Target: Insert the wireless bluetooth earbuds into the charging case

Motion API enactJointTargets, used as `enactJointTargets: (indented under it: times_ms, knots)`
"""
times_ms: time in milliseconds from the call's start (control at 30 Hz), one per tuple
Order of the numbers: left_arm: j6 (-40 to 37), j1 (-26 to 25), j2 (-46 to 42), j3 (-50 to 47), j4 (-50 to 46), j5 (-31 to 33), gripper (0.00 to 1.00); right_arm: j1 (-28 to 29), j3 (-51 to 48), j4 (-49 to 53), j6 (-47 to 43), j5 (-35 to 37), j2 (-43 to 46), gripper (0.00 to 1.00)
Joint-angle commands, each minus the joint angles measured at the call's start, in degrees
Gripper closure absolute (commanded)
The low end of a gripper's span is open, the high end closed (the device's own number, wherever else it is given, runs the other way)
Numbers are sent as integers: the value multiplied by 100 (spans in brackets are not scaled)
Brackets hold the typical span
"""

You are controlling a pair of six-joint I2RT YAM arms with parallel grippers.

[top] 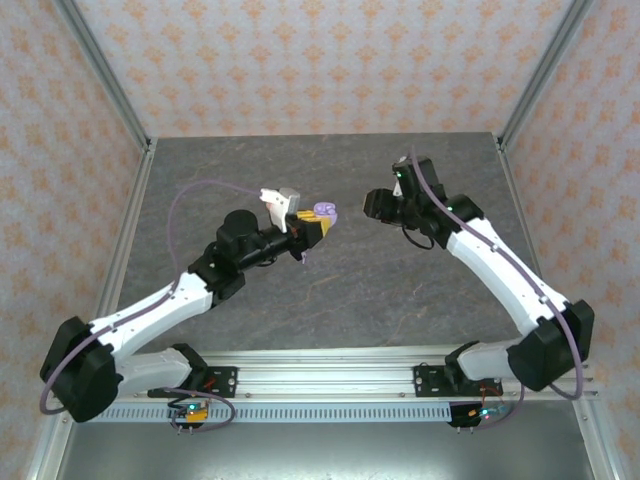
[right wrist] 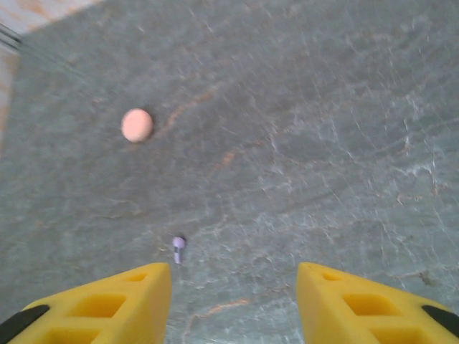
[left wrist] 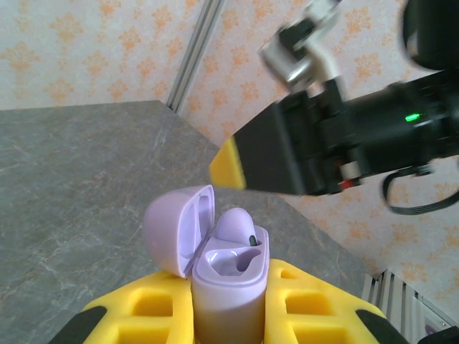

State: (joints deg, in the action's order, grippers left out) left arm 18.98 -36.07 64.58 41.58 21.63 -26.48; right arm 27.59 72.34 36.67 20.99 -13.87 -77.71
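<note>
No legible text or labels.

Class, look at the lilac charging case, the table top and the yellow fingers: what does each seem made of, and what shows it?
Lilac charging case: probably smooth plastic, semi-gloss; soft highlights on its open lid. Table top: looks like grey veined stone, perhaps only a printed laminate; matte. Yellow fingers: likely moulded plastic, matte, with recessed pockets.
</note>
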Motion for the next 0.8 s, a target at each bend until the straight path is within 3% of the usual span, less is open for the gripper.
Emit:
enactJointTargets:
  times_ms: [0, 233, 567, 767]
  knots:
    - [-375, -36, -444, -157, -483, 218, 83, 17, 41, 245, 42, -347, -457, 53]
    - [-370, -22, -983, -203, -980, 336, 82, 281, -72, -268, 252, -992, -1354, 54]
    - [-413, -22, -1362, -150, -1354, 503, 82, 1103, 502, -503, 642, -848, -2606, 60]
    - [-439, -21, -1404, -159, -1368, 548, 82, 1469, 879, -599, 859, -791, -3151, 68]
